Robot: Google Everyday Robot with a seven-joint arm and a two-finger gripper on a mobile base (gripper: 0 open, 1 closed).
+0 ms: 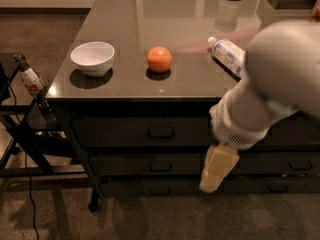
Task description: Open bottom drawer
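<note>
The bottom drawer [150,187] is the lowest, shallow dark front of the left three-drawer stack, with a small black bar handle [161,189] at its centre. It looks closed. My gripper [218,167] is a cream-coloured piece hanging from the big white arm [280,79] at the right. It is in front of the right end of the middle and bottom drawer fronts, to the right of the handle and slightly above it. It holds nothing that I can see.
On the dark glossy counter [150,14] stand a white bowl [92,58], an orange [159,59] and a lying plastic bottle [227,51]. A black stand [25,134] holding a small bottle [30,79] is at the left, with a cable on the floor. A narrower drawer stack [295,165] lies to the right.
</note>
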